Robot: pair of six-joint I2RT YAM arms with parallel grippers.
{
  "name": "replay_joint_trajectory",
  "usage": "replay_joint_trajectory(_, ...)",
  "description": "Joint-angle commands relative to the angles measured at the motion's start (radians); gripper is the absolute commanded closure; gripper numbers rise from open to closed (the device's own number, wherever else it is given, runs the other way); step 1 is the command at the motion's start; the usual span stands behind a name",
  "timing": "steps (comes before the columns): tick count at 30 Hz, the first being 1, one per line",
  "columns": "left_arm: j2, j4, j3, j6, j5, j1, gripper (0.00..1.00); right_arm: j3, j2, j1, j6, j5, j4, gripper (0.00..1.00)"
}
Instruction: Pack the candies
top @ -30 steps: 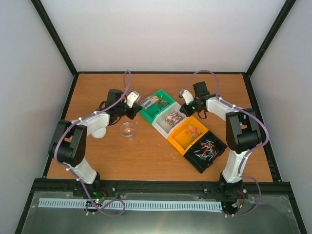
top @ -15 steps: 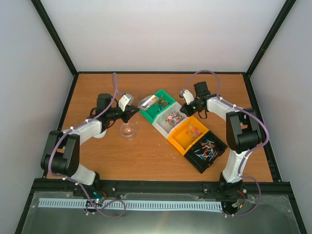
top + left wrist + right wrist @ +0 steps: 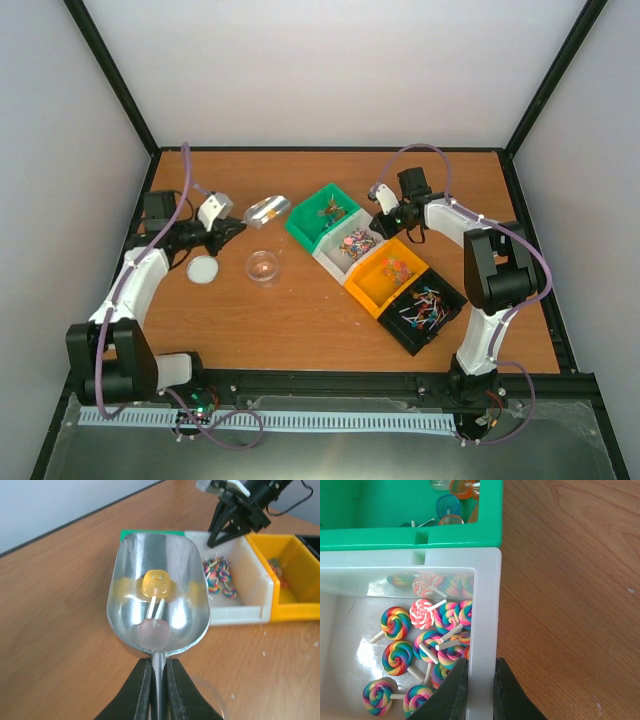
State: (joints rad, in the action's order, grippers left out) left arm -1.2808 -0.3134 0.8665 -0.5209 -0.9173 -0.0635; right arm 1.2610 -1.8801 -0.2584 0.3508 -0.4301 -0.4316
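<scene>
On the brown wooden table (image 3: 300, 320), a green plastic bin (image 3: 303, 232), white plastic bin (image 3: 330, 262), orange plastic bin (image 3: 365, 292) and black plastic bin (image 3: 400, 332) stand touching in a diagonal row from far left to near right, with candies (image 3: 423, 614) in each. Left of the row hangs a shiny metal scoop (image 3: 130, 562) carrying two lollipops (image 3: 156, 586), its handle in the left gripper (image 3: 159, 666). Nearer stands a small clear round jar (image 3: 263, 267), a white round lid (image 3: 203, 270) to its left. The right gripper (image 3: 480, 664) straddles the white plastic bin's far-right wall.
</scene>
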Motion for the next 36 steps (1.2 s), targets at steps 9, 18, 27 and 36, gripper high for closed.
replay_joint_trajectory(9, 0.152, -0.741, 0.075, -0.562, 0.032, -0.167, 0.99, 0.001, 0.031, 0.013, 0.01, -0.015, 0.012, 0.97)
replay_joint_trajectory(18, 0.183, -0.841, 0.082, -0.636, 0.179, -0.168, 0.99, -0.001, 0.051, 0.013, 0.01, -0.019, 0.01, 0.97)
replay_joint_trajectory(27, 0.152, -0.835, 0.113, -0.613, 0.266, -0.168, 0.99, 0.003, 0.054, 0.012, 0.008, -0.024, 0.007, 0.97)
replay_joint_trajectory(36, 0.085, -0.853, 0.163, -0.61, 0.34, -0.151, 0.99, 0.007, 0.047, 0.012, 0.005, -0.025, 0.002, 0.97)
